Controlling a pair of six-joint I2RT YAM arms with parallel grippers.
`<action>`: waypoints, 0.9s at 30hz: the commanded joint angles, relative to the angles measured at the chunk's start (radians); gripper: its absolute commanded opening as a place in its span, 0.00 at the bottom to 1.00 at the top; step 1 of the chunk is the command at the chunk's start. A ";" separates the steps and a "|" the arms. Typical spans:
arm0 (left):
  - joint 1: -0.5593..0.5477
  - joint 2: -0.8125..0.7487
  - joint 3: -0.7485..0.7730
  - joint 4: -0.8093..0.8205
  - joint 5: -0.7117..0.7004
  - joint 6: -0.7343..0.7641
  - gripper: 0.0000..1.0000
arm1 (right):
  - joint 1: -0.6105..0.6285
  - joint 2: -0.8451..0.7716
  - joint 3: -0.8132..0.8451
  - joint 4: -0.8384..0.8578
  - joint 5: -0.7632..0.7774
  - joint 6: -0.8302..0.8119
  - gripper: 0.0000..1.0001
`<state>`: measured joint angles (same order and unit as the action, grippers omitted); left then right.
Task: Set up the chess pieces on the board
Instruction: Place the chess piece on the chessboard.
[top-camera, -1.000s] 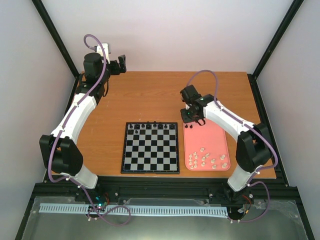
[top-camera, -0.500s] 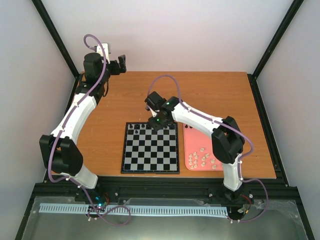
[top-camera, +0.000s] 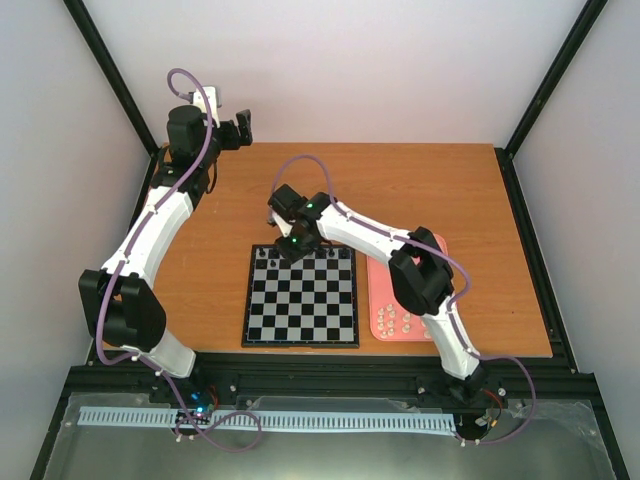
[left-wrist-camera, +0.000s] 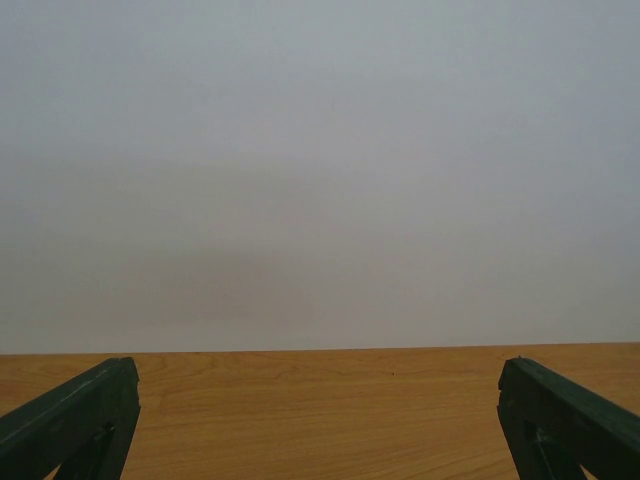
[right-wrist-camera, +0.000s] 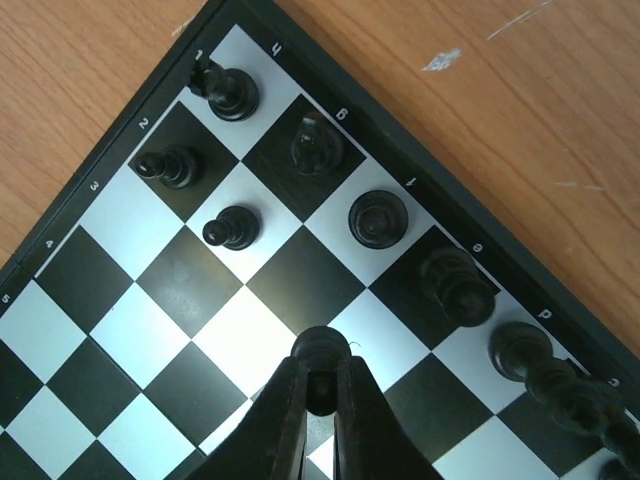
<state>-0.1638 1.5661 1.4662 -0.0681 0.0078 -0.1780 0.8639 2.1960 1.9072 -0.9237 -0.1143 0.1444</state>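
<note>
The right pincer (right-wrist-camera: 320, 388) is clamped on a small black pawn-shaped chess piece (right-wrist-camera: 320, 349) over a light square of the flat black-and-grey checked board (right-wrist-camera: 190, 282). More black pieces (right-wrist-camera: 232, 228) stand just beyond it. The left pincer (left-wrist-camera: 316, 400) gapes wide above the brown wooden table (top-camera: 420, 180).

Right arm (top-camera: 370, 235) stretched leftward, right tool (right-wrist-camera: 320, 385) pinching black piece (right-wrist-camera: 320, 350); left arm (top-camera: 160, 215) raised, left tool (left-wrist-camera: 320, 415) spread wide.

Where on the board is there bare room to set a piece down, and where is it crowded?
Free: every board row from the third to the near border, and the second-row squares past the two pawns. Crowded: the far row, lined with black pieces; the right gripper holds a pawn next to it.
</note>
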 joint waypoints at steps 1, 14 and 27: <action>-0.002 -0.029 0.009 0.018 0.000 0.011 1.00 | 0.018 0.038 0.064 -0.050 -0.024 -0.027 0.05; -0.002 -0.020 0.013 0.020 0.001 0.011 1.00 | 0.042 0.121 0.154 -0.114 0.016 -0.043 0.06; -0.002 -0.018 0.014 0.018 0.007 0.011 1.00 | 0.048 0.156 0.184 -0.118 0.034 -0.042 0.06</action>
<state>-0.1638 1.5661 1.4662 -0.0681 0.0086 -0.1780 0.9001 2.3344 2.0621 -1.0298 -0.0898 0.1120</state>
